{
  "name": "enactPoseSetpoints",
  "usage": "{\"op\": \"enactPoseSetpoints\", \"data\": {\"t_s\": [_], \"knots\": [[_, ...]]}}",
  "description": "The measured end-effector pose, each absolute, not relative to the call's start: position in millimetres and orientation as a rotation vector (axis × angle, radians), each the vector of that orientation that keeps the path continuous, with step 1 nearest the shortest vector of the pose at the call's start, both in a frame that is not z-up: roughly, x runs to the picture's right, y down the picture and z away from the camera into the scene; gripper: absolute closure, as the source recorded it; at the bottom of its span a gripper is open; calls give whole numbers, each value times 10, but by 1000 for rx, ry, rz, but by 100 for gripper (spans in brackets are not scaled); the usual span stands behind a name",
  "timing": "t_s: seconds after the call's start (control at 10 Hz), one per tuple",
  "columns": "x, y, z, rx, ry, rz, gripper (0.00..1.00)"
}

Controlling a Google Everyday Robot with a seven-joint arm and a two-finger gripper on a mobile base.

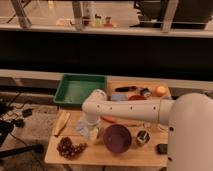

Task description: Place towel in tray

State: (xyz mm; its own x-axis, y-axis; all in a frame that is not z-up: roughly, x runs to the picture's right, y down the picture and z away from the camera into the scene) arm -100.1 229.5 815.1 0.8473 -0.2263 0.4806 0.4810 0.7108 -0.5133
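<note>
The towel [82, 129], a small pale grey-blue cloth, lies on the wooden table's left part, in front of the green tray [67, 92]. My gripper [92, 128] points down at the towel's right edge, at the end of the white arm [130, 107] that reaches in from the right. It stands open, and the wrist hides part of the cloth. Nothing lies in the tray, which sits at the back left of the table.
A purple bowl [117, 138] stands just right of the gripper, a small can [142, 137] beyond it. Dark grapes [69, 148] lie at the front left, a yellowish banana [62, 123] at the left edge. An orange [160, 91] and a reddish bowl [135, 98] sit at the back right.
</note>
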Motion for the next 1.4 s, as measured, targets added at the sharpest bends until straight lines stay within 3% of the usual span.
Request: {"op": "enactPoseSetpoints", "data": {"t_s": [0.2, 0.4, 0.5, 0.9, 1.4], "knots": [[-971, 2338, 8160, -671, -424, -415, 22], [-984, 2349, 8145, -669, -441, -431, 39], [-976, 2360, 8142, -670, -447, -436, 43], [-963, 2397, 8117, -677, -452, -470, 47], [-1013, 2200, 7870, -623, -475, -503, 95]]}}
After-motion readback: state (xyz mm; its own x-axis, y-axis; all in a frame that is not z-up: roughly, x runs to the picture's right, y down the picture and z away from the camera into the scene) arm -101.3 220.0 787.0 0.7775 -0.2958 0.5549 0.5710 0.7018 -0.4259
